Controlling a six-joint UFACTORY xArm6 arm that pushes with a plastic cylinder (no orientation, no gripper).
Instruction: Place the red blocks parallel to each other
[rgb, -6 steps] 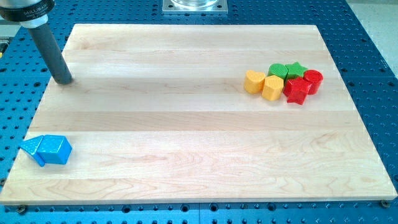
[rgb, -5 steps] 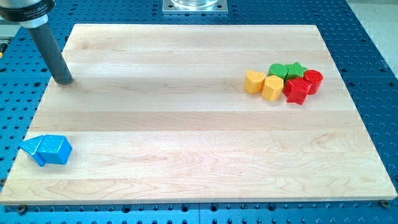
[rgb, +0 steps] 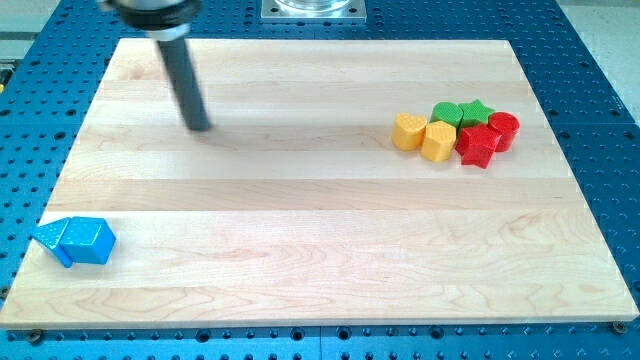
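Red pair, red star block touching red cylinder block: well off to the view's right of my tip, a bare rod tool pinching nothing.

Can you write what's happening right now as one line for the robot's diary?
tip: upper left of board, touching no block | red star and red cylinder: touching, in right cluster | task: not started

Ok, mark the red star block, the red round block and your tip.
red star block (rgb: 477, 146), camera view, its top face.
red round block (rgb: 504, 127), camera view, its top.
my tip (rgb: 200, 127), camera view, the rod's lower end.
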